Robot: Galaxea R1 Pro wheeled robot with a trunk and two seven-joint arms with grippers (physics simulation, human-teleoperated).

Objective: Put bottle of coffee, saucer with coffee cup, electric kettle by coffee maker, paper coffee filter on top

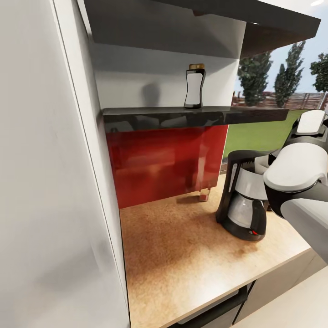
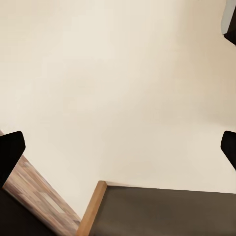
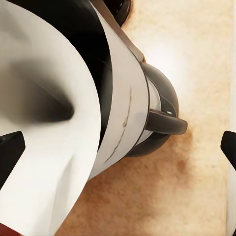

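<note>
The bottle of coffee [image 1: 195,86] stands upright on the dark kitchen shelf [image 1: 182,114], above the red backsplash. On the tan kitchen countertop [image 1: 182,255], the black coffee maker [image 1: 243,200] stands at the right, with my right arm [image 1: 296,180] close beside its top. In the right wrist view, the white paper coffee filter [image 3: 49,147] spreads wide over the coffee maker [image 3: 147,113]. My right gripper [image 3: 118,147] is open around it, one fingertip at each edge of the picture. My left gripper [image 2: 118,147] is open and empty over pale surfaces.
A tall white panel [image 1: 50,182] walls off the counter's left side. A dark upper cabinet [image 1: 182,23] hangs above the shelf. A window with trees [image 1: 278,77] lies behind the coffee maker. The left wrist view has a dark panel [image 2: 167,211] with a wooden edge.
</note>
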